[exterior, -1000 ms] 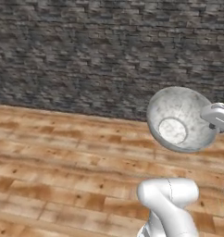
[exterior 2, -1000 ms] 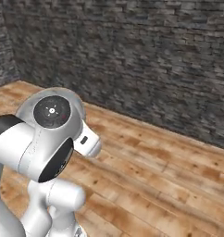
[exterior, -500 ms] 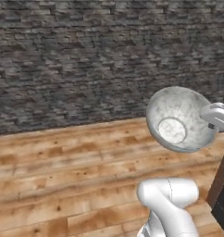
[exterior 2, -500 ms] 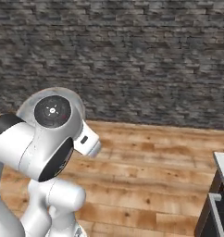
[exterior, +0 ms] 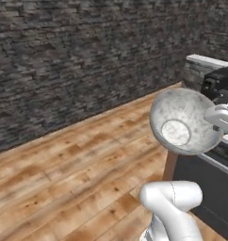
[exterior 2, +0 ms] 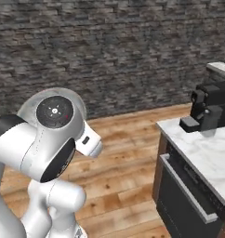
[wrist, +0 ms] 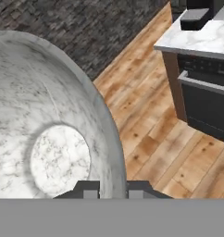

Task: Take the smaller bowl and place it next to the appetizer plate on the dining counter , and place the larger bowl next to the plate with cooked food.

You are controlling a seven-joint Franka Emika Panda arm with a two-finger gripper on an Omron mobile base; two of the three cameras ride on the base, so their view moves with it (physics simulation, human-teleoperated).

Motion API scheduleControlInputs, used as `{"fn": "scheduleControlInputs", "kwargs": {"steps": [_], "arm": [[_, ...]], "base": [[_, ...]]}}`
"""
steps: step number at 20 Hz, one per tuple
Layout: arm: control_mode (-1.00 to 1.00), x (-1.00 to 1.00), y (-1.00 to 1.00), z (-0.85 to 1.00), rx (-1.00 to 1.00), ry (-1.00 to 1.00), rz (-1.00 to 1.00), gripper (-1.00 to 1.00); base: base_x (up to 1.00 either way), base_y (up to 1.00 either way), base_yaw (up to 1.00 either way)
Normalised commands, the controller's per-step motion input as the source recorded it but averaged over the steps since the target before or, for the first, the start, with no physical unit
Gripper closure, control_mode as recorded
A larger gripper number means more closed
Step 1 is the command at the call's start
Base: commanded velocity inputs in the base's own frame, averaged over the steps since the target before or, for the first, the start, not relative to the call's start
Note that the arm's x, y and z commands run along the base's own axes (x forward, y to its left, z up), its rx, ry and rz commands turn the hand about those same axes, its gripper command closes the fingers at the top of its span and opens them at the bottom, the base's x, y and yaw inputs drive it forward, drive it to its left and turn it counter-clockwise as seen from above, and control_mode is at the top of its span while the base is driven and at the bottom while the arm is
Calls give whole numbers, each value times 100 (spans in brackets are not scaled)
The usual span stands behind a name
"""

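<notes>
A: What does the end effector [wrist: 113, 187] have now?

B: It is nearly closed, with the rim of the larger bowl [exterior: 184, 121] pinched between the two tips. In the hand view one tip is inside the wall and one is outside, so the grip is on the rim only.

A: And where is the bowl, approx.?

B: Up in the air, not resting on anything. In the left base view it is at the right side, tilted so the opening faces toward the camera, and you see the pale flat bottom in the middle. The white arm link [exterior: 172, 197] is below it, near the bottom edge.

A: What is behind it?

B: A marble tabletop [exterior 2: 205, 151] at the right, w/ a dark front panel [exterior 2: 179, 195] under it that has a long grey handle. On top there is a black appliance [exterior 2: 209, 104], at the far end. In the left base view the bowl overlaps this cabinet, but I cannot tell if it is above the tabletop or still in front of it.

A: The rest of the room?

B: Wooden floor [exterior: 73, 169] on the left and in the middle, and a dark stone wall [exterior: 83, 52] at the far side. In the right base view the big arm joint [exterior 2: 51, 132] w/ its dark round cap is at the near left and covers the bowl.
</notes>
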Motion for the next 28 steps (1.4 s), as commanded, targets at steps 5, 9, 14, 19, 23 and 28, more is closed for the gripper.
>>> {"fn": "scheduleControlInputs", "kwargs": {"steps": [5, 9, 14, 19, 23, 28], "arm": [[100, 0, 0, 0, 0, 0, 0, 100], [100, 0, 0, 0, 0, 0, 0, 100], [100, 0, 0, 0, 0, 0, 0, 100], [100, 0, 0, 0, 0, 0, 0, 100], [100, 0, 0, 0, 0, 0, 0, 100], [100, 0, 0, 0, 0, 0, 0, 100]], "base": [[0, 60, -67], [0, 64, -67], [31, 97, -52], [76, 100, -24], [93, 100, -14], [100, 100, -23]]}}
